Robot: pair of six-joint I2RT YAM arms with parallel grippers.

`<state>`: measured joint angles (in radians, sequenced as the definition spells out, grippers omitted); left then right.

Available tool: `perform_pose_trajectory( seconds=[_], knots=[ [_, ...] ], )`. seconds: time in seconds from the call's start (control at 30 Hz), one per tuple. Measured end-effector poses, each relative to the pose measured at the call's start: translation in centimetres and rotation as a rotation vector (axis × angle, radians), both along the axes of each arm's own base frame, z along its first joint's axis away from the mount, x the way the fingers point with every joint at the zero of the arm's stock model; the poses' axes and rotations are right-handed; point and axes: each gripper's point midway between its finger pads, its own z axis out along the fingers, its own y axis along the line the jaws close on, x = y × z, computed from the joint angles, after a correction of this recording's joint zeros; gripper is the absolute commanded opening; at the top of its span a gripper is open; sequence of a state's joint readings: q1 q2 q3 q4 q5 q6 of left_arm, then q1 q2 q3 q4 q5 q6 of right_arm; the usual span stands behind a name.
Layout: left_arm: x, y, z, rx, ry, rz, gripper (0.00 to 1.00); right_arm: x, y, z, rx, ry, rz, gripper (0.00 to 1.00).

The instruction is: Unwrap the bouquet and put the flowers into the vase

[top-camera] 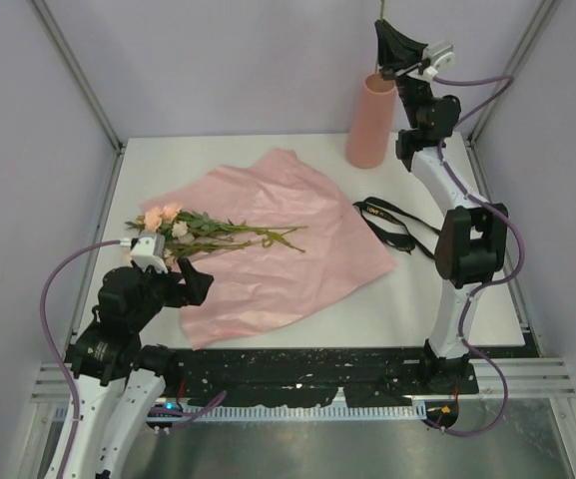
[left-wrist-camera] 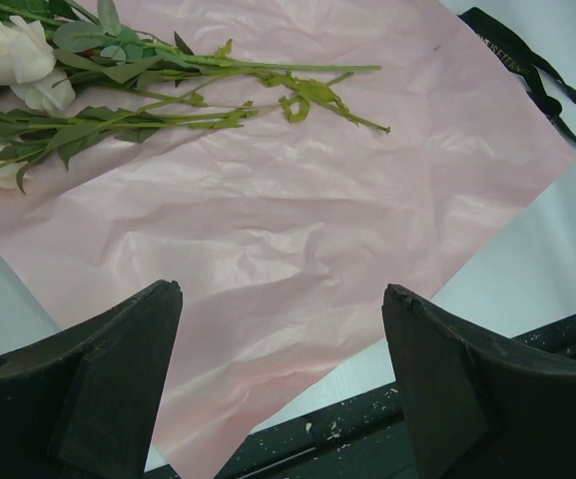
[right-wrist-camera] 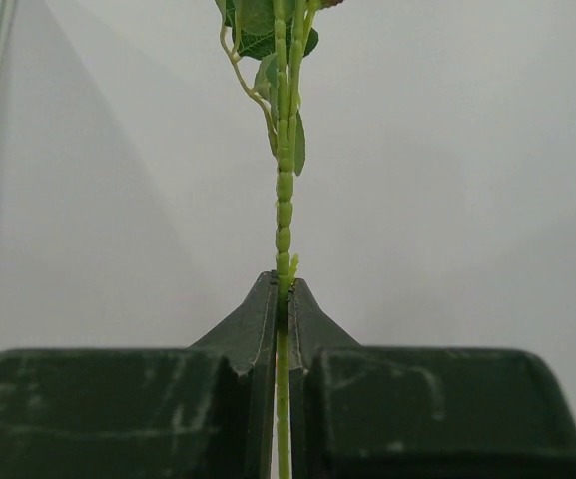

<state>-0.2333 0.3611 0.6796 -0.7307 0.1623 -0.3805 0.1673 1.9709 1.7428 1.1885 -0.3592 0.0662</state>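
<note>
While the right gripper (right-wrist-camera: 281,284) pinches one thin green stem (right-wrist-camera: 284,200) shut-tight just above the vase (top-camera: 371,120), the remaining flowers (top-camera: 198,232) lie on the pink paper (top-camera: 278,259), well off to the vase's left. Over that paper hangs the left gripper (left-wrist-camera: 283,294), jaws spread wide and empty. I'd worry the slim stem swivels in the pinch, catches the rim and tips the tall vase.
</note>
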Motion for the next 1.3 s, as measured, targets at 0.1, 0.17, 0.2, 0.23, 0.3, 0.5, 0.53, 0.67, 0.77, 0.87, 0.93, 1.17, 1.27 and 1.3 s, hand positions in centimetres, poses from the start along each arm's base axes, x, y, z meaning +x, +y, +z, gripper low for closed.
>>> perform_pose_trajectory(
  seconds=[0.1,0.17,0.2,0.23,0.3,0.5,0.53,0.67,0.77,0.87,0.93,1.17,1.27,1.3],
  knots=[
    [0.0,-0.1,-0.1,0.0,0.004,-0.003,0.86,1.7,-2.1,0.3,0.009,-0.023,-0.033,0.05],
    [0.0,-0.1,-0.1,-0.001,0.005,-0.004,0.86,2.8,-3.1,0.3,0.015,-0.038,-0.052,0.05],
    [0.0,-0.1,-0.1,0.0,0.005,-0.004,0.86,3.3,-3.6,0.2,0.016,-0.045,-0.059,0.05],
    [0.0,-0.1,-0.1,0.0,0.006,-0.004,0.86,3.9,-3.9,0.0,0.017,-0.047,-0.065,0.05],
    [0.0,-0.1,-0.1,0.0,0.007,-0.004,0.86,5.1,-4.3,-0.6,0.019,-0.049,-0.072,0.05],
    [0.1,0.0,-0.2,0.003,0.012,0.0,0.86,9.4,-4.8,-4.5,0.023,-0.009,-0.088,0.05],
    [0.1,0.0,-0.2,0.004,0.013,0.002,0.86,10.1,-5.0,-5.2,0.025,-0.006,-0.091,0.05],
    [0.2,0.1,-0.4,0.007,0.019,0.006,0.86,12.8,-5.3,-9.0,0.032,0.05,-0.098,0.08],
    [0.4,0.1,-0.6,0.012,0.03,0.01,0.86,14.3,-5.3,-12.1,0.042,0.109,-0.093,0.1],
    [0.4,0.2,-0.7,0.016,0.037,0.015,0.86,15.1,-5.7,-14.9,0.047,0.17,-0.096,0.21],
    [0.5,0.3,-0.8,0.019,0.039,0.02,0.86,15.3,-5.9,-16.0,0.054,0.192,-0.095,0.26],
    [0.6,0.4,-0.8,0.023,0.039,0.029,0.86,15.2,-7.1,-17.3,0.074,0.224,-0.108,0.44],
    [0.6,0.5,-0.9,0.024,0.04,0.031,0.86,14.6,-7.7,-17.4,0.078,0.252,-0.111,0.45],
    [0.6,0.5,-0.9,0.025,0.04,0.032,0.86,14.3,-7.8,-17.2,0.079,0.26,-0.112,0.46]
  ],
)
